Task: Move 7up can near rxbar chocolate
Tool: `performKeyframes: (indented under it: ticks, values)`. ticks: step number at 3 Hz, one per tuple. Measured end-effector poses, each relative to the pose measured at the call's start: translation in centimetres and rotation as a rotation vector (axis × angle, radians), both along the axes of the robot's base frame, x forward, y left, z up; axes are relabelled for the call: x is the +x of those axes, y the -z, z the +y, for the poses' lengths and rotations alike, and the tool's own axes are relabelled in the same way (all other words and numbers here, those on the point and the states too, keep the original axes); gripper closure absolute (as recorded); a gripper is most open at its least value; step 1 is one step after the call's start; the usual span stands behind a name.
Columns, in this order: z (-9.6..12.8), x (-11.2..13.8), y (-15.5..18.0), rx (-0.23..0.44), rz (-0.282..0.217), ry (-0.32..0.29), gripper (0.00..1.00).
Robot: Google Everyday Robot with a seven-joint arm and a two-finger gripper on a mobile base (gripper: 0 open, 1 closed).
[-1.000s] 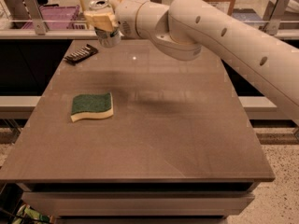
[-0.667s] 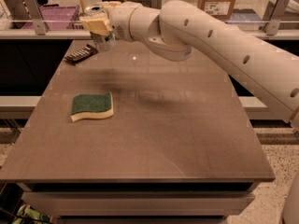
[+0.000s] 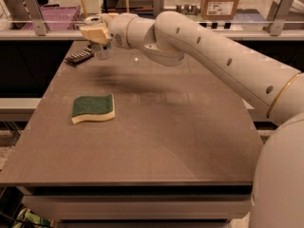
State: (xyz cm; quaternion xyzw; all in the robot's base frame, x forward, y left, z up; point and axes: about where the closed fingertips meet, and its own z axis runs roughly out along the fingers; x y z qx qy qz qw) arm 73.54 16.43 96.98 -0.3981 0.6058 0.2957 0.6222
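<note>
**Silver 7up can held low at the far left corner**

We see the gripper clamped from the side around the can's upper part, just beside the rxbar chocolate. We judge it is held there because that is where it belongs. The sponge lies well apart, nearer the left edge.

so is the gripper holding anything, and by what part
The gripper, at the far left, holds the can by its upper part, right beside the dark bar.
</note>
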Motion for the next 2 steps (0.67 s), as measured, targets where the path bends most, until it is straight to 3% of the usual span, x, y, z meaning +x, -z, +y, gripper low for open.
performKeyframes:
  ticks: [2]
  values:
    - [0.59, 1.04, 0.95, -0.01, 0.021, -0.006, 1.0]
